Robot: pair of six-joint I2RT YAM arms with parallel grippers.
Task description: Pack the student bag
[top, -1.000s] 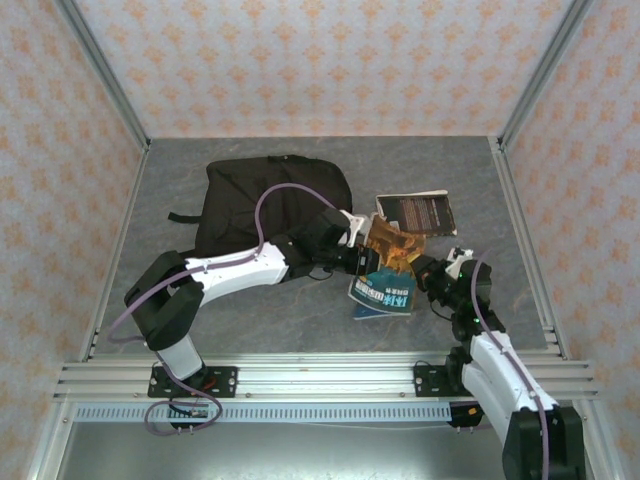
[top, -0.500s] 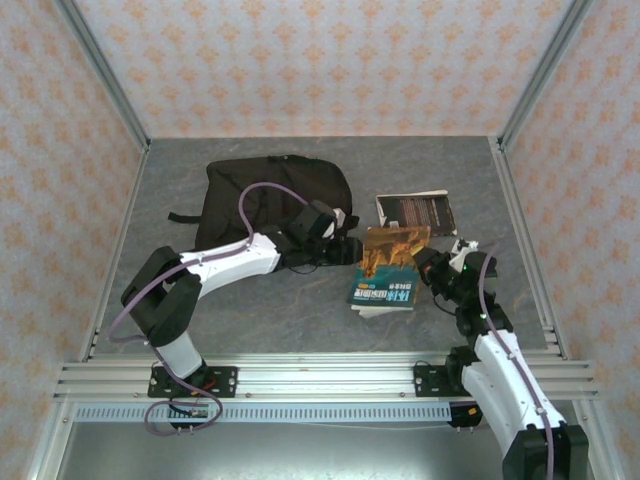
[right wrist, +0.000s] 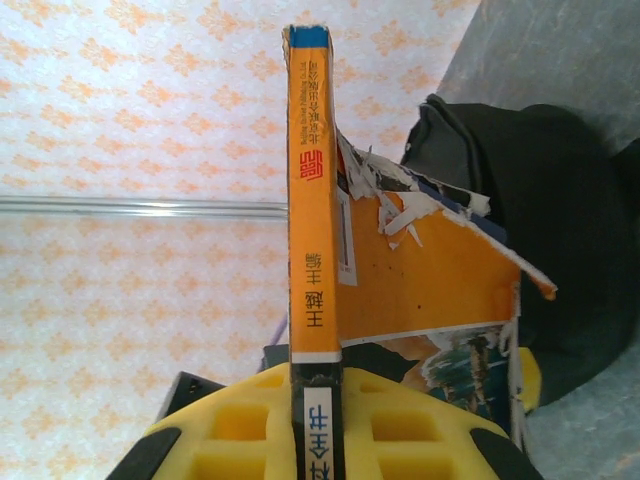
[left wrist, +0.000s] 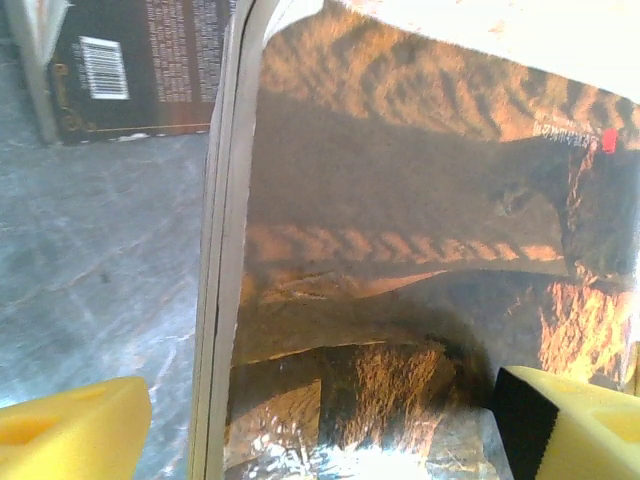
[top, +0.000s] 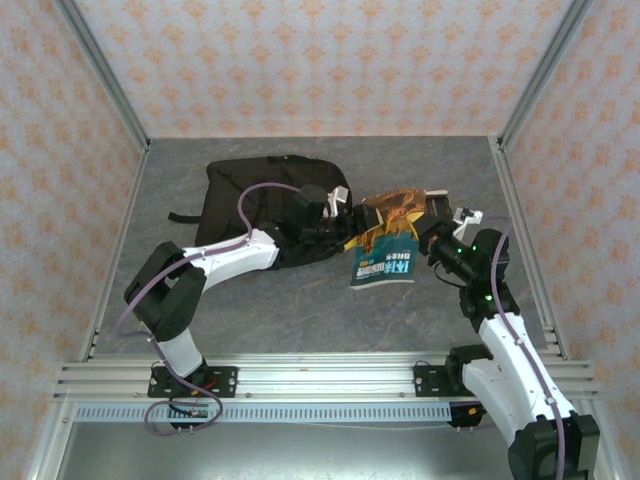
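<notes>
The student bag [top: 228, 195] is made of soft black fabric, slumped and creased. It is laid flat on the far left part of the grey, stone-patterned surface [top: 300, 310]. In the top view its long axis is set roughly left to right. A rounded end is turned right, toward the books, and a squarer end is turned left, where a thin strap [top: 181, 216] is trailed out. Which end is the top cannot be told.

The right fingers [right wrist: 240, 430], padded in yellow foam, are clamped on the spine of an orange book [right wrist: 312, 250], which is held upright on edge. Its glossy cover is torn into ragged white shreds near the spine. In the top view a teal cover [top: 383, 268] is seen just below the orange one; whether it belongs to the same book cannot be told.

The left fingers [left wrist: 70, 435] are spread wide just beside the bag's right end, and the book's curved orange-brown cover is seen between them. A dark book [left wrist: 150, 70] with a barcode is laid flat on the surface beyond.
</notes>
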